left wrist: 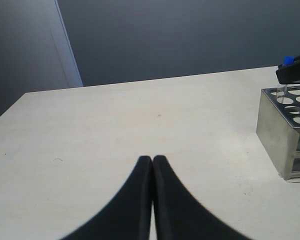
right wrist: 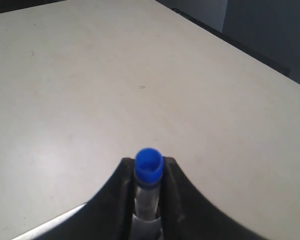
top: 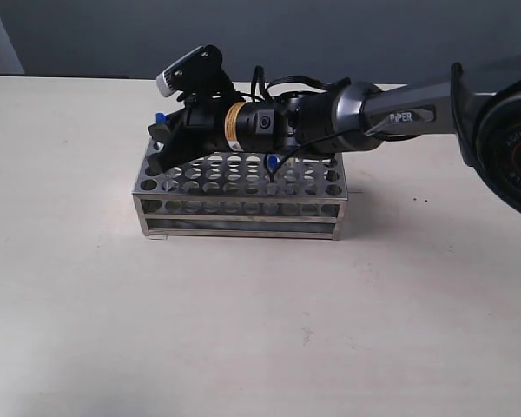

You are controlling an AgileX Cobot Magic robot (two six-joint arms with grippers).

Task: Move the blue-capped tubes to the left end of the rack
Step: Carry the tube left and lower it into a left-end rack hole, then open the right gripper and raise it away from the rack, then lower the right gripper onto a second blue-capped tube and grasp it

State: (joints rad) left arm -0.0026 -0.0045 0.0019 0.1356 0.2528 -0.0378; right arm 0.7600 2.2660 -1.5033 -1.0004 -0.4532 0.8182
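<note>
R pincer (right wrist: pixel 149 162) grips tube (right wrist: pixel 149 172); arm (top: pixel 417 100) "PIPER".

A flat, pale cream tabletop (top: pixel 243 347) with a matte finish carries a single thing, a rectangular shiny metal test-tube rack (top: pixel 240 215) with rows of round holes on top and open sides. The rack stands upright, its base flat on the surface. Bare tabletop spreads all around the rack, with a few faint dark specks in front of it.
</note>
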